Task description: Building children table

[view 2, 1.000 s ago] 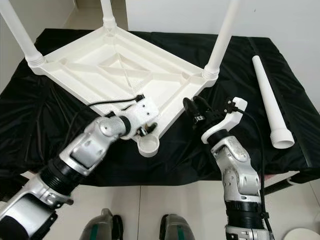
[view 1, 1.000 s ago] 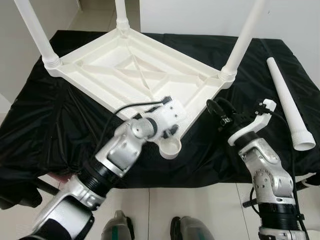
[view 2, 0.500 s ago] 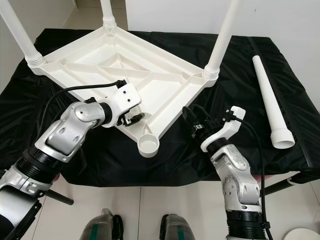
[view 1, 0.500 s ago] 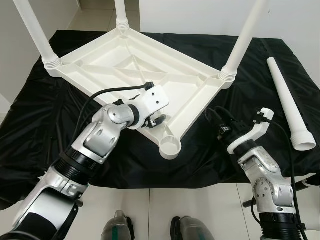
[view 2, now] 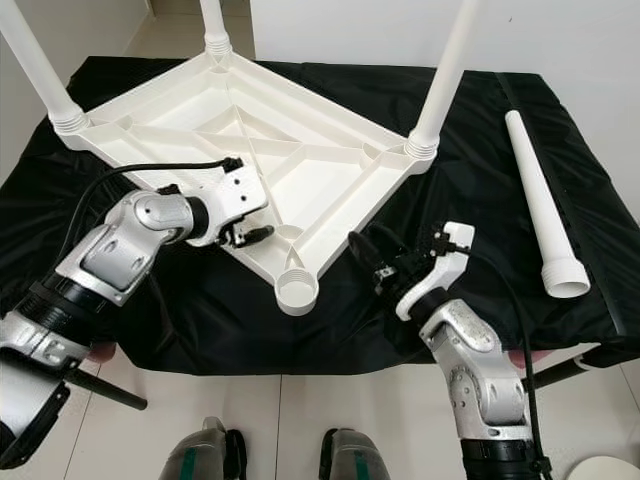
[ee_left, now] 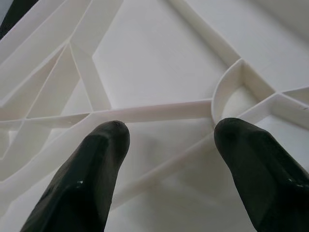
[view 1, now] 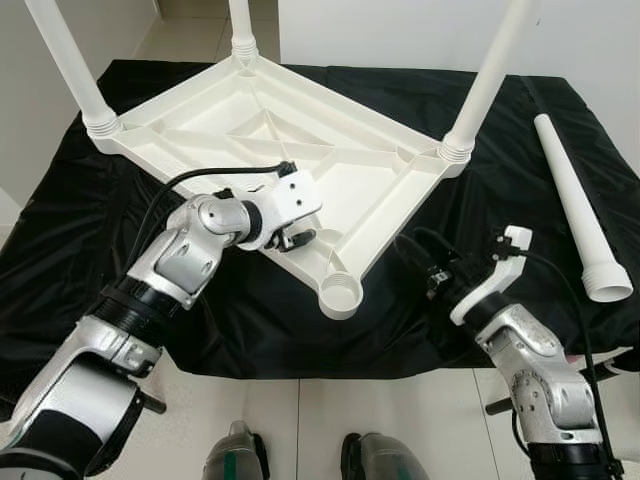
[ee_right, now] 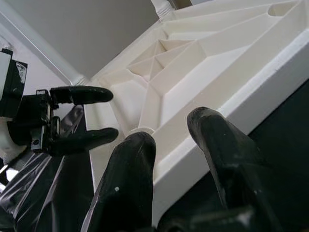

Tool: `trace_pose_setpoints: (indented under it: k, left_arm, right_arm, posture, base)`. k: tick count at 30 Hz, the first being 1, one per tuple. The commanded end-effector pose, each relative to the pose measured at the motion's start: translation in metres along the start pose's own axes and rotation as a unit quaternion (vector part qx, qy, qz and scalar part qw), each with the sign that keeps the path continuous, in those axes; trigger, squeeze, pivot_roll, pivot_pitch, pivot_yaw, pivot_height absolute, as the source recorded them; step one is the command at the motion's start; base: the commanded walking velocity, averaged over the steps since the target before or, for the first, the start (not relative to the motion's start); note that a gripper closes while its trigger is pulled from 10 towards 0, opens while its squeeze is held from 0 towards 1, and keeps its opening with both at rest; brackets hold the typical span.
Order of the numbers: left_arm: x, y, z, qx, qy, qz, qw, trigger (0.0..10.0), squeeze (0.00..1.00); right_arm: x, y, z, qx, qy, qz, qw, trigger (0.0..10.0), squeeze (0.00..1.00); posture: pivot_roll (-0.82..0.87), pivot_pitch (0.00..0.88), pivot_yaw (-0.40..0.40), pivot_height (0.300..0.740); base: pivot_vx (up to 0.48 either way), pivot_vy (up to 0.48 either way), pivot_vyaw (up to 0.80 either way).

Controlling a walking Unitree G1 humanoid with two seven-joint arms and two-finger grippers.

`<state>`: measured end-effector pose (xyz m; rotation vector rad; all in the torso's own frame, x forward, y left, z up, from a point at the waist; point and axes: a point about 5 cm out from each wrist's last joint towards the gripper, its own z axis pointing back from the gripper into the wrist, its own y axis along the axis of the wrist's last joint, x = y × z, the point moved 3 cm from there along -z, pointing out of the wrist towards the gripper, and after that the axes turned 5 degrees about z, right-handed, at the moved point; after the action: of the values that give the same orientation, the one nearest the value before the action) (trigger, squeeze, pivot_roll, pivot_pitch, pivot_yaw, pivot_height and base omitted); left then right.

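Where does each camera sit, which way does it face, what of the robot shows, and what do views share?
Left eye, head: looks down at the upturned white plastic table on black cloth; both silver arms show.
Right eye, head: same scene; loose white leg at right.
Left wrist: faces the table's ribs between the left gripper fingers.
Right wrist: faces the table's edge past the right gripper; the left gripper shows too.
All share the table.

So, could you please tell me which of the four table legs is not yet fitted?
The loose leg lying flat on the black cloth, off the upturned table's right; the other three stand screwed into corner sockets.
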<state>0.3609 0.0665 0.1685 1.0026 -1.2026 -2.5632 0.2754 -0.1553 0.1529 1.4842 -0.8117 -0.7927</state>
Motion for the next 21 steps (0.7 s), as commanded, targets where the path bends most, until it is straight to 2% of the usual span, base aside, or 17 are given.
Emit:
trace_pose_setpoints:
  k: [1, 8, 16, 21]
  left_arm:
    - [0.001, -0.001, -0.003, -0.008, -0.010, -0.022, 1.000, 10.0, 0.00]
    - [0.009, -0.012, -0.009, -0.029, -0.062, -0.065, 0.995, 10.0, 0.00]
    - [0.004, -0.019, -0.015, -0.049, -0.080, -0.095, 0.991, 10.0, 0.00]
    - [0.002, -0.020, -0.019, -0.058, -0.084, -0.095, 0.990, 10.0, 0.00]
  right_arm:
    - [-0.003, -0.001, 0.004, -0.009, 0.014, 0.007, 1.000, 10.0, 0.00]
    - [-0.002, 0.000, 0.008, -0.014, 0.015, 0.013, 1.000, 10.0, 0.00]
    - [-0.002, 0.001, 0.011, -0.014, 0.010, 0.015, 1.000, 10.0, 0.00]
    - [-0.003, 0.001, 0.011, -0.014, 0.008, 0.015, 1.000, 10.0, 0.00]
  posture:
    - [-0.17, 0.048, 0.018, 0.740]
    - [-0.18, 0.051, 0.030, 0.740]
    - [-0.19, 0.051, 0.041, 0.740]
    - [-0.19, 0.054, 0.055, 0.740]
  base:
    - [0.000, 0.000, 0.00]
    - [0.000, 0.000, 0.00]
    - [0.000, 0.000, 0.00]
    - [0.000, 0.000, 0.00]
